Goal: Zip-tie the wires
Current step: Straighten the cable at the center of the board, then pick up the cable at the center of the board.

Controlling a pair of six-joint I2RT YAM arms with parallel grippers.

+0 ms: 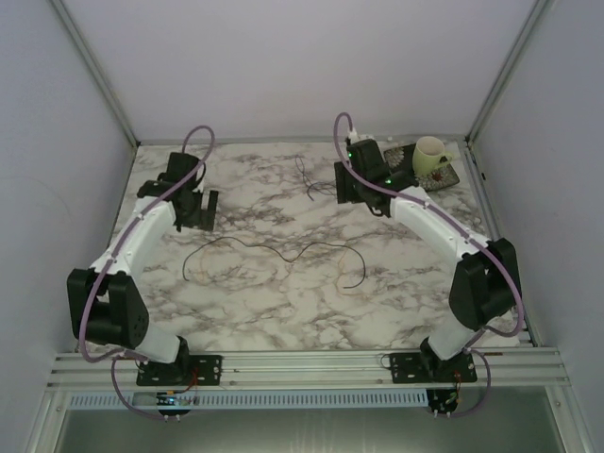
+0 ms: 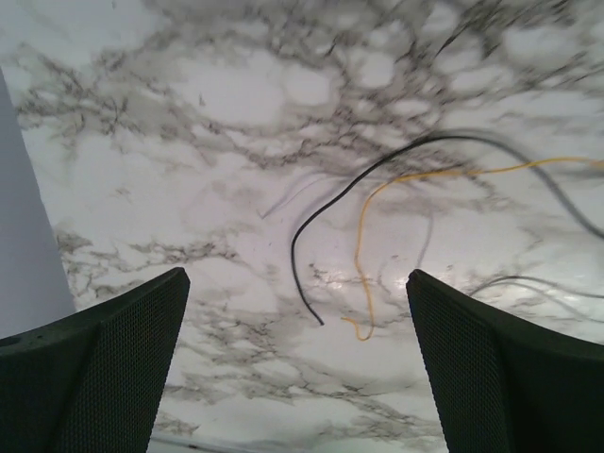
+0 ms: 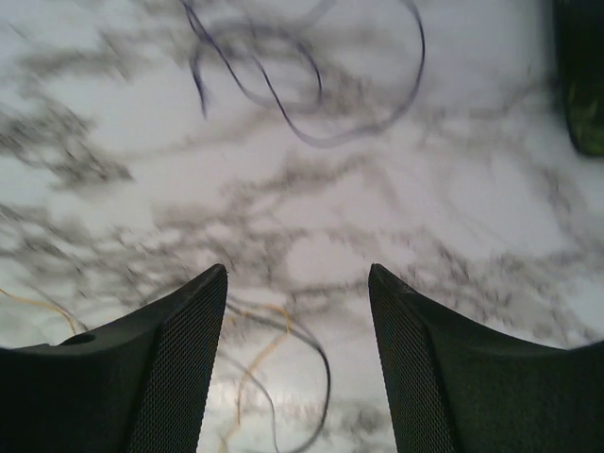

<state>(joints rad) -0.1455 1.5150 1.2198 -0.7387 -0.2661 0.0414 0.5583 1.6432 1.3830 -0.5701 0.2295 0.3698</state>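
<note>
The wires (image 1: pixel 326 244) lie loose across the middle of the marble table (image 1: pixel 245 316), thin dark strands with a pale yellow one among them. A smaller dark curl (image 1: pixel 304 176) lies further back. My left gripper (image 1: pixel 198 217) hovers at the back left, open wide. In the left wrist view the left gripper (image 2: pixel 297 276) faces the loose ends of a dark wire (image 2: pixel 300 247) and a yellow wire (image 2: pixel 361 255), touching neither. My right gripper (image 1: pixel 345 189) is at the back centre, open. In the right wrist view the right gripper (image 3: pixel 298 270) holds nothing. Wire strands (image 3: pixel 323 363) lie on the table below its gap, and dark loops (image 3: pixel 311 94) lie ahead.
A pale mug (image 1: pixel 431 156) stands on a small patterned plate (image 1: pixel 447 177) at the back right corner, just behind the right arm. A dark edge (image 3: pixel 580 85) shows at the top right of the right wrist view. Frame rails and white walls bound the table.
</note>
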